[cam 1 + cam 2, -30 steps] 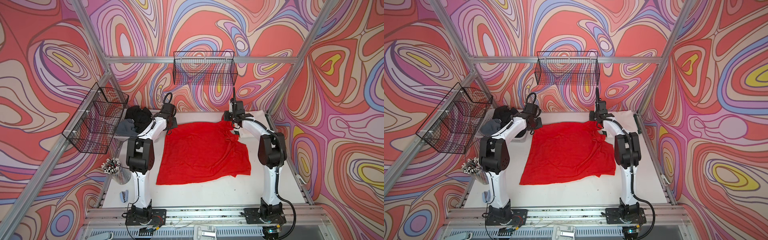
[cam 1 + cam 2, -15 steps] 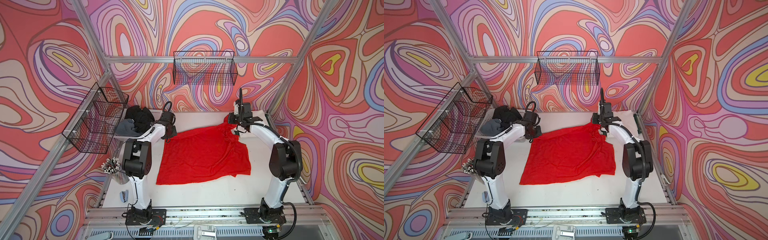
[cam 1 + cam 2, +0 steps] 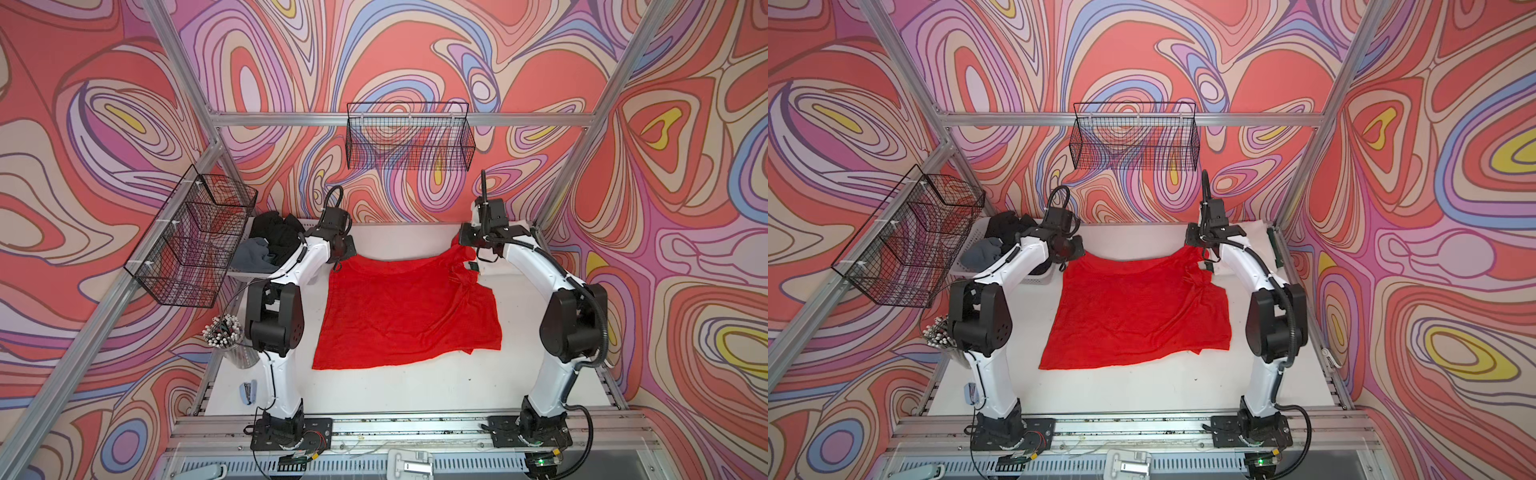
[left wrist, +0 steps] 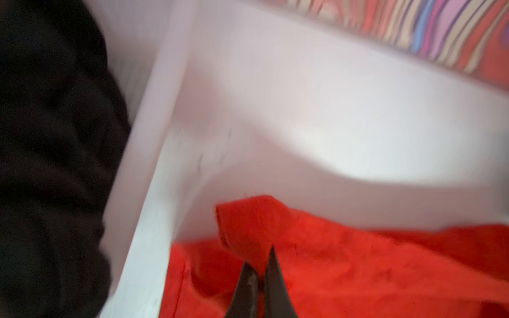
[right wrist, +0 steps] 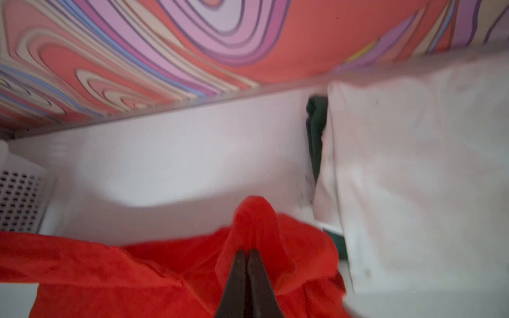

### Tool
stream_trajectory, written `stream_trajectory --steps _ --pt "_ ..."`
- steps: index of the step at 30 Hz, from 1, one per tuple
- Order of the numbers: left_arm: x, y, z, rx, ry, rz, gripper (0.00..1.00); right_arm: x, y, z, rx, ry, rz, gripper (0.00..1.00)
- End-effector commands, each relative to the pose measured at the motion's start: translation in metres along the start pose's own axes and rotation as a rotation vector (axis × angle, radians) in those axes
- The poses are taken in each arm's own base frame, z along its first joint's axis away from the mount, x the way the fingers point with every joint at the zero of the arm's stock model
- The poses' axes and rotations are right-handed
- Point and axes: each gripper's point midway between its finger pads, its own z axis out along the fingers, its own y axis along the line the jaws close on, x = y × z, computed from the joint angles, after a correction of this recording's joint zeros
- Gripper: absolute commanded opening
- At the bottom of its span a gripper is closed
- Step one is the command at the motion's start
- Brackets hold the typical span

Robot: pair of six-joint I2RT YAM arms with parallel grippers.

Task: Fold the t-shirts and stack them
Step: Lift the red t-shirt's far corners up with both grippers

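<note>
Swirl-patterned walls ringed the white table, where we saw the red shirt lying mid-table with its two far corners raised, one pinched in the closed jaws of the left gripper, one in those of the right gripper.
</note>
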Motion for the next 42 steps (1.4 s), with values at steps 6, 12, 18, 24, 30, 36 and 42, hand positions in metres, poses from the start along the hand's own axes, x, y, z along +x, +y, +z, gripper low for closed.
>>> stream_trajectory --steps 6,12,18,24,30,36,42 --pt "-0.053 -0.052 -0.123 0.099 -0.177 0.073 0.0 -0.104 0.022 -0.077 0.008 -0.206 -0.051 0.0" --pt "0.0 -0.031 -0.262 0.212 -0.402 0.062 0.0 -0.096 0.008 -0.225 0.064 -0.415 -0.095 0.0" --pt "0.035 -0.011 -0.378 0.315 -0.535 0.091 0.0 -0.099 0.019 -0.352 -0.008 -0.588 -0.093 0.0" --pt "0.027 0.005 -0.412 0.274 -0.606 0.071 0.0 -0.116 0.028 -0.366 -0.034 -0.603 -0.083 0.0" --pt "0.023 -0.005 -0.345 0.164 -0.501 0.097 0.0 -0.114 0.024 -0.309 -0.013 -0.542 -0.067 0.0" --pt "0.013 0.002 -0.245 0.027 -0.364 0.077 0.0 -0.092 0.018 -0.205 -0.003 -0.41 -0.082 0.0" --pt "-0.017 0.008 -0.171 -0.112 -0.31 0.088 0.0 -0.075 0.004 -0.093 0.061 -0.269 -0.109 0.0"
